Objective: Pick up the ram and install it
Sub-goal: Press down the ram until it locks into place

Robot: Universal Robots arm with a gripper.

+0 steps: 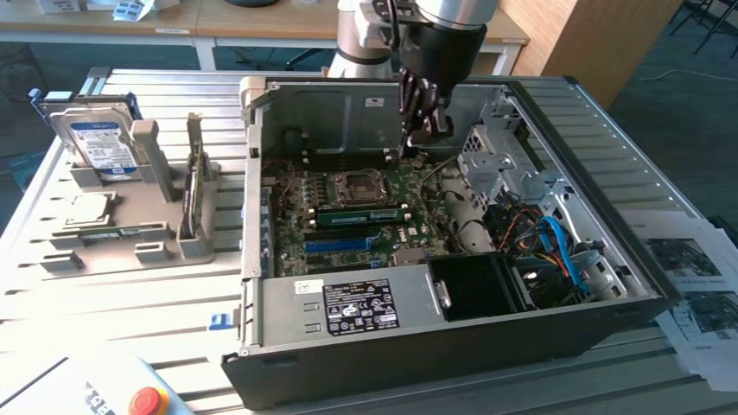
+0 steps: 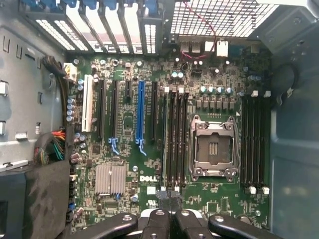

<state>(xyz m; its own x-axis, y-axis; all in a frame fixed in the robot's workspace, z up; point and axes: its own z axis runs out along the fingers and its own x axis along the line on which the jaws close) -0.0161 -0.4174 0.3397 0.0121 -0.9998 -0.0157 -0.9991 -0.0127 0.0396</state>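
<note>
Ram (image 1: 359, 213): a green stick with a pale label strip, standing on edge in a memory slot of the motherboard (image 1: 398, 186). It is just beside the CPU socket (image 1: 349, 185), on the socket's side toward the power supply (image 1: 346, 307). Which slot of the bank it occupies cannot be told.
Gripper (image 1: 424, 131): fingers pressed together with nothing between them. The wrist view shows the two black fingertips (image 2: 162, 195) meeting.
Gripper position: raised over the far part of the motherboard, clear of the ram and touching no component. In the wrist view the gripper (image 2: 168, 198) lies in line with one end of the slot bank next to the socket.
CPU socket: open metal frame, unpopulated, between two banks of black memory slots.
Computer case (image 1: 249, 173): lying on its side with the cover off, at the middle of the worktop (image 1: 150, 294).
Parts holder (image 1: 155, 186): grey fixture near the worktop edge at the exterior view's left, well apart from the gripper.
Hard drive (image 1: 98, 143): upright in the holder's far end, blue-white label facing out.
Expansion card (image 1: 195, 186): dark, on edge in the holder, on the side nearest the case.
</note>
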